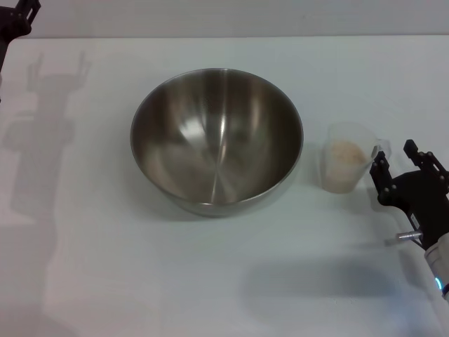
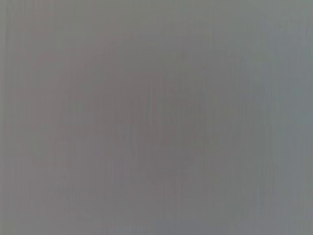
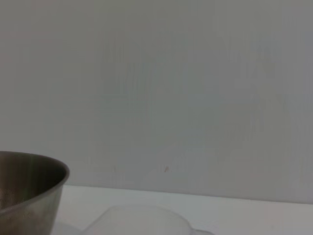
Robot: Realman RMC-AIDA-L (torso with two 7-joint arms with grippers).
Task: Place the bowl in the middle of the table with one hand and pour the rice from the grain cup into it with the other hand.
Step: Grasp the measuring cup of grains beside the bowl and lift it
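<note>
The bowl (image 1: 217, 140) stands empty near the middle of the table (image 1: 210, 281). The grain cup (image 1: 342, 177) stands upright just right of it, with rice (image 1: 347, 153) inside. My right gripper (image 1: 398, 163) is open and empty, right beside the cup on its right, fingers pointing toward it. My left gripper (image 1: 17, 17) is at the far left back corner, far from the bowl. In the right wrist view the bowl's side (image 3: 29, 196) and the cup's rim (image 3: 142, 220) show low down. The left wrist view shows only plain grey.
The left arm's shadow (image 1: 49, 119) falls on the table's left side. A grey wall (image 3: 171, 88) stands behind the table's far edge.
</note>
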